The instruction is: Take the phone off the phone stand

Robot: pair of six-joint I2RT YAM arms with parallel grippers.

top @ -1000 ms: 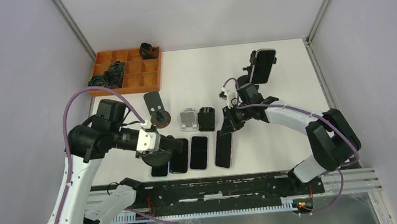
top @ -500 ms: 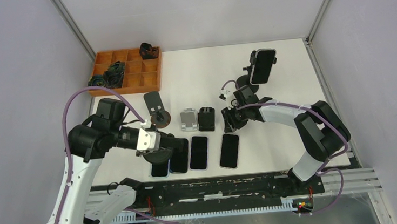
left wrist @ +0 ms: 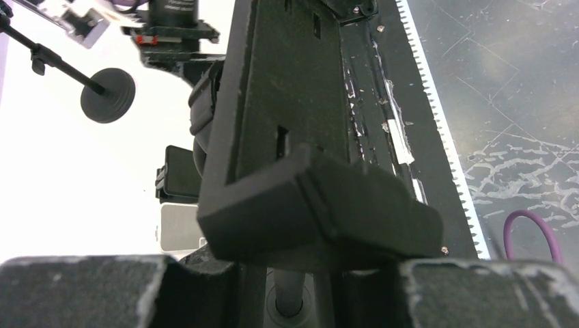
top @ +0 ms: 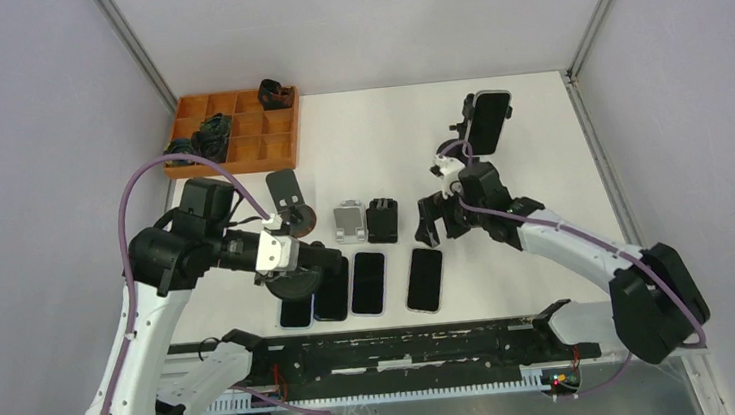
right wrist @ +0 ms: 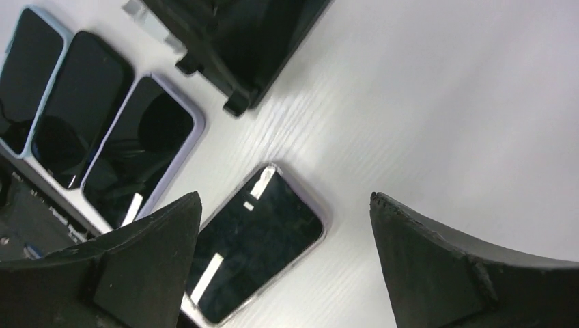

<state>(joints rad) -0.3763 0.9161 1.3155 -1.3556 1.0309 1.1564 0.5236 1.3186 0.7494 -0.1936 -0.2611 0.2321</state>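
Phone: your phone [top: 489,122] is already out of the phone stand [top: 465,111] and lies flat on the table [top: 377,136], at the right end of the row near 6 o'clock.
Handling: expect a stiff, fairly light slab with a slick glass face. It will likely slip if pinched face to back, and it can crack if dropped.
Where to hold: take it across the two long edges, where the case gives grip. Judge the lift as straight up off the table.
Right pincer: the right pincer [top: 437,219] gapes wide with nothing in it. It hangs over your phone [right wrist: 256,253] lying flat at the 3 o'clock end of the row.
Left pincer: the left pincer [left wrist: 290,294] is closed around the stem of a black stand [left wrist: 293,123] near 7 o'clock. No phone shows in that stand.
Surface: smooth white tabletop, so a phone set down may slide.
Room: the orange tray [top: 276,147] sits at 11 o'clock and a silver stand [top: 348,219] is mid-table. Walls close in on both sides, so you have little swing beyond 1 o'clock.
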